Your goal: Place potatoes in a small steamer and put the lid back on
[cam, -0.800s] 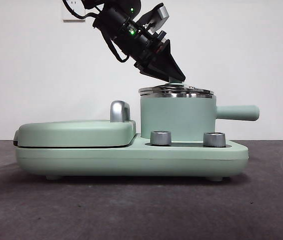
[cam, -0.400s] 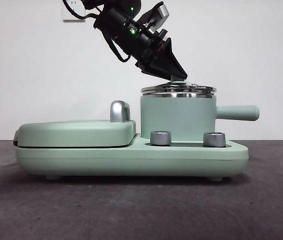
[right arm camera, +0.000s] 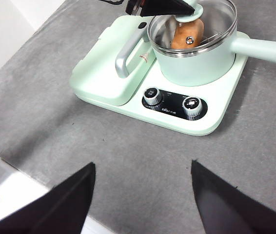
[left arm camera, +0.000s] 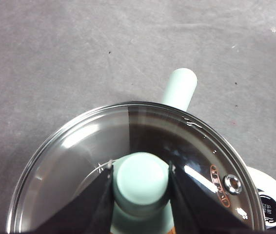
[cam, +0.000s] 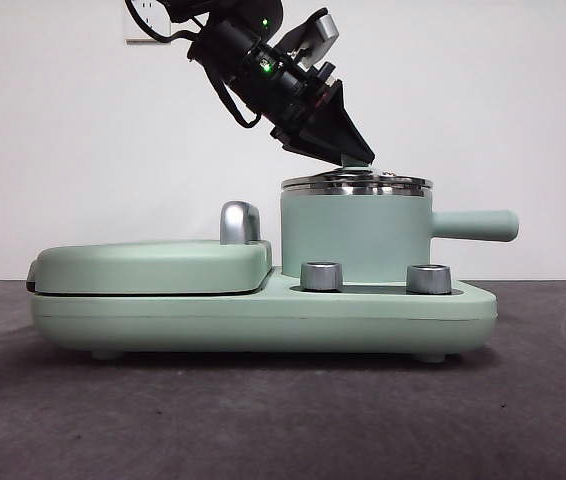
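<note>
left tool (left arm camera: 141, 187) clamped on mint-green knob of round clear glass lid (left arm camera: 191, 146), resting on small mint-green steamer pot (cam: 355, 235); right tool (right arm camera: 140, 195) spread wide, waiting. release gently, straight upward.

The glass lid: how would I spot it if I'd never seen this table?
Find the mint-green cooker base; the small steamer stands on its right half. The lid sits on top, clear glass with a steel rim, its knob between the left gripper jaws.

Lid (cam: 356, 183) sits on the steamer (cam: 355, 238), potato (right arm camera: 187, 33) inside it, grill plate (cam: 151, 266) to its left, knobs (cam: 322, 276) in front.
</note>
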You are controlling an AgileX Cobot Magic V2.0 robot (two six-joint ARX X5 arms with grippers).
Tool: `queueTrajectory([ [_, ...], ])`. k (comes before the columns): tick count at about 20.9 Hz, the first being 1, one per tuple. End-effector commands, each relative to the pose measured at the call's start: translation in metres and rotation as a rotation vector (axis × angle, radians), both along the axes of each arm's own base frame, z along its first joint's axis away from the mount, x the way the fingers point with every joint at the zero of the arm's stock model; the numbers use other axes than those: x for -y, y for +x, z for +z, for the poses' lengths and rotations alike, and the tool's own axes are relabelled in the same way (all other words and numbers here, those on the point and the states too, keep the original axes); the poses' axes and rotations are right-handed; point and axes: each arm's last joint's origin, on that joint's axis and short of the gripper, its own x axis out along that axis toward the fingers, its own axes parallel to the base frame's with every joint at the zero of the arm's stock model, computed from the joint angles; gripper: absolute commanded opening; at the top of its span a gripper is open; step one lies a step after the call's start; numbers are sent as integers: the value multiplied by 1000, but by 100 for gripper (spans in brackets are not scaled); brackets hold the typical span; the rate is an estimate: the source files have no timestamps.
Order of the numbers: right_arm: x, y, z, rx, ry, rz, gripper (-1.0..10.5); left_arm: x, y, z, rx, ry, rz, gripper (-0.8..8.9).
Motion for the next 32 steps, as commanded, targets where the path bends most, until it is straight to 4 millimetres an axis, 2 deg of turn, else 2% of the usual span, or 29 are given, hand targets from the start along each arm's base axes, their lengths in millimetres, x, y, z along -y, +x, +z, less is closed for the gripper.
queueTrajectory([
  [1,0,0,3,10,16,0,309,8,3,-6,22,-1,-33,16],
  [8,0,0,3,10,16,0,309,12,6,-26,-12,36,-52,18],
  [10,0,0,3,10,16,0,309,12,5,-28,-39,45,-47,58],
  [11,0,0,3,10,16,0,309,11,5,-28,-54,45,-39,141],
  [13,0,0,3,10,16,0,309,12,5,-27,-81,29,-12,456],
  [14,0,0,3,10,16,0,309,10,6,-23,-86,18,3,561],
  [15,0,0,3,10,16,0,309,9,7,-20,-86,8,13,604],
  [17,0,0,3,10,16,0,309,5,3,-3,-70,-16,27,608],
  [19,0,0,3,10,15,0,309,-5,-5,23,-48,-45,47,607],
  [23,0,0,4,16,16,1,309,-37,-45,89,-117,-89,123,585],
  [24,0,0,4,28,16,5,309,-49,-60,108,-155,-107,158,585],
  [27,-1,1,7,69,5,19,309,-78,-110,149,-249,-104,204,579],
  [28,-1,2,7,88,-1,27,309,-87,-128,160,-267,-100,210,541],
  [30,-1,2,9,120,-14,39,309,-101,-164,178,-281,-91,196,405],
  [32,-2,3,9,130,-17,43,309,-112,-198,186,-299,-64,162,392],
])
